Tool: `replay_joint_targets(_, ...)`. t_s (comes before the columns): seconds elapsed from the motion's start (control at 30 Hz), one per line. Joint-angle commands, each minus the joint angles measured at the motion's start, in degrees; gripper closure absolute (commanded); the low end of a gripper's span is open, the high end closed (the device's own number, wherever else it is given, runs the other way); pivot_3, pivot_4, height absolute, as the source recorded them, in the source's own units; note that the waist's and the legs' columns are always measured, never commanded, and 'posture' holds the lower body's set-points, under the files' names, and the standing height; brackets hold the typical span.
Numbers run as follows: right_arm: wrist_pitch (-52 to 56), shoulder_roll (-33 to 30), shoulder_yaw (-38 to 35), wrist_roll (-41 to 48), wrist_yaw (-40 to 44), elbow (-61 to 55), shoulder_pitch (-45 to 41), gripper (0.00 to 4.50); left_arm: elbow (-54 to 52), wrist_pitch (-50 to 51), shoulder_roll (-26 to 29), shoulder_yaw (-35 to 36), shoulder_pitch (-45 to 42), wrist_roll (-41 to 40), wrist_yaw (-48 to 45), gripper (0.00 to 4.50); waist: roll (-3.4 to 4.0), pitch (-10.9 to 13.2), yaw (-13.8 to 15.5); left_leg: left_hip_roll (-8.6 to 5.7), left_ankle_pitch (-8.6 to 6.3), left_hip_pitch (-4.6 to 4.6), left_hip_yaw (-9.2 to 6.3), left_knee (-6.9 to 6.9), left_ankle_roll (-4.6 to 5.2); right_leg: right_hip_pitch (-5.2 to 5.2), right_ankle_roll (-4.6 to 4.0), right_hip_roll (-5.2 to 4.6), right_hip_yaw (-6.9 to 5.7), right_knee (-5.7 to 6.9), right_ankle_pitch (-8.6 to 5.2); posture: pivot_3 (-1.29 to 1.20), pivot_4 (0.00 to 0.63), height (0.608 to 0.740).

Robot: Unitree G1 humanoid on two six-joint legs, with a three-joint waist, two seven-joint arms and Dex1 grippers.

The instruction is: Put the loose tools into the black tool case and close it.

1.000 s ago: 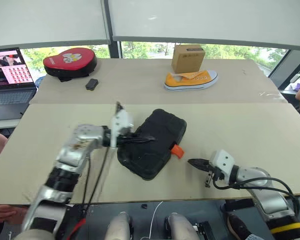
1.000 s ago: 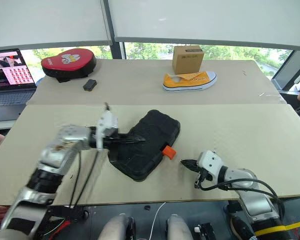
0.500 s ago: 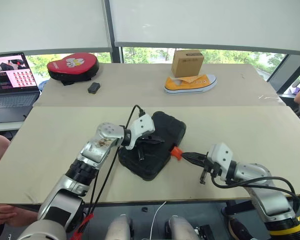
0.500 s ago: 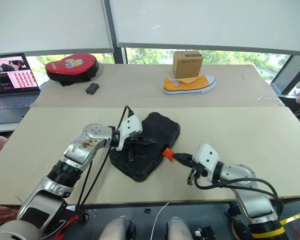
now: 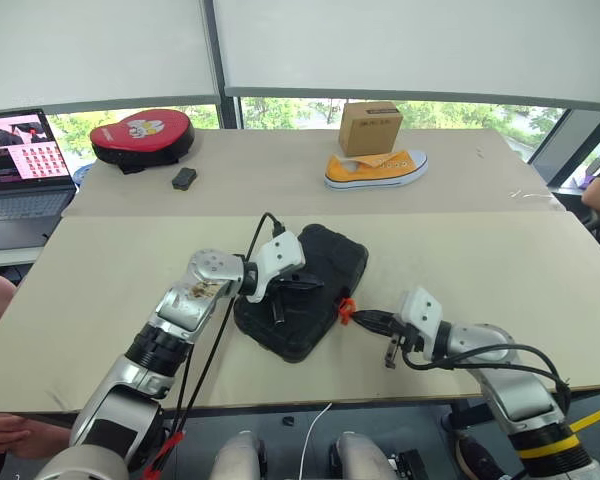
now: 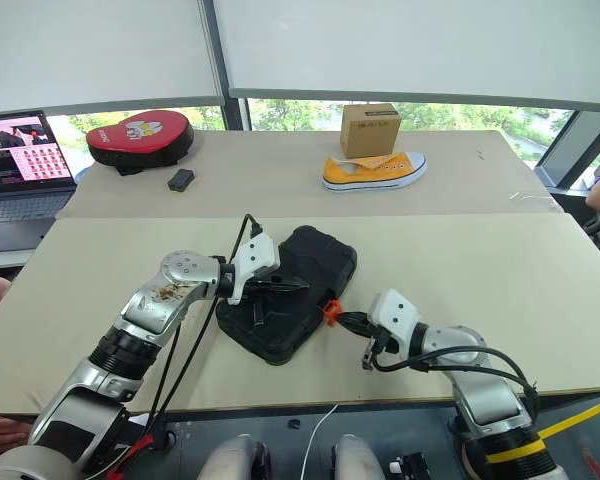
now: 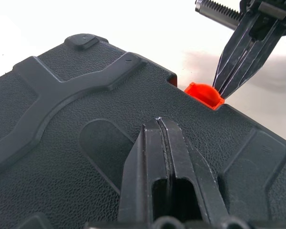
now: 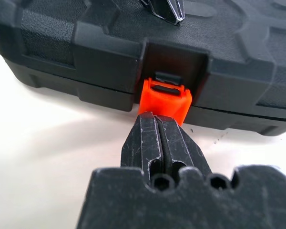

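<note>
Black tool case (image 5: 302, 290) lies closed at the table's (image 5: 480, 260) centre; left hand (image 7: 164, 138) pinched empty on its lid; right hand (image 8: 158, 129), fingers together, touches the orange latch (image 8: 164, 98).

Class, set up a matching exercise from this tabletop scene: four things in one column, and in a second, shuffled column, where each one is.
Things:
1. left gripper
2. right gripper
3. yellow sneaker
4. red-and-black padded bag

Places:
A. far table, in front of the cardboard box
B. shut, on the lid of the black tool case
C. far table, near the laptop
D. shut, at the orange latch

Pairs: 1-B, 2-D, 3-A, 4-C
</note>
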Motion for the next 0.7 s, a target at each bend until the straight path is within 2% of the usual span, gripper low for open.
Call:
replay_joint_targets(0.03,-1.69,0.44,-0.25,0.04,0.44,-0.91,-0.61,4.46,3.8,4.15,2.06,-2.79,3.88,3.01,-0.05,4.5,0.01,0.0,-0.05,0.01,0.0,0.0,0.0,0.0,0.0,0.0,0.0,0.0,0.0,0.0,0.0,0.0,0.15,0.74)
replay_joint_targets(0.17,3.64,-1.0,0.02,-0.53,0.55,-1.91,0.96,4.46,3.5,4.22,2.16,-2.76,4.14,3.0,-0.22,4.5,0.01,0.0,-0.07,0.0,0.0,0.0,-0.03,-0.02,0.0,0.0,0.0,0.0,0.0,0.0,0.0,0.0,0.15,0.74)
replay_joint_targets(0.33,3.87,0.21,1.58,-2.78,-0.45,0.69,-0.07,4.46,3.79,4.02,2.03,-2.74,3.94,3.14,-0.32,4.5,0.0,-0.01,-0.14,0.02,-0.01,0.02,-0.05,-0.03,0.0,-0.01,-0.04,-0.01,0.0,0.0,-0.03,0.0,0.15,0.74)
replay_joint_targets(0.7,-6.01,7.59,0.46,-1.36,-1.38,7.05,-2.77,4.46,4.62,3.96,1.96,-3.09,3.53,3.38,-0.81,4.5,-0.04,-0.03,-0.4,0.02,-0.01,0.02,-0.07,-0.09,0.0,-0.03,-0.05,-0.01,0.0,-0.01,-0.03,0.0,0.15,0.74)
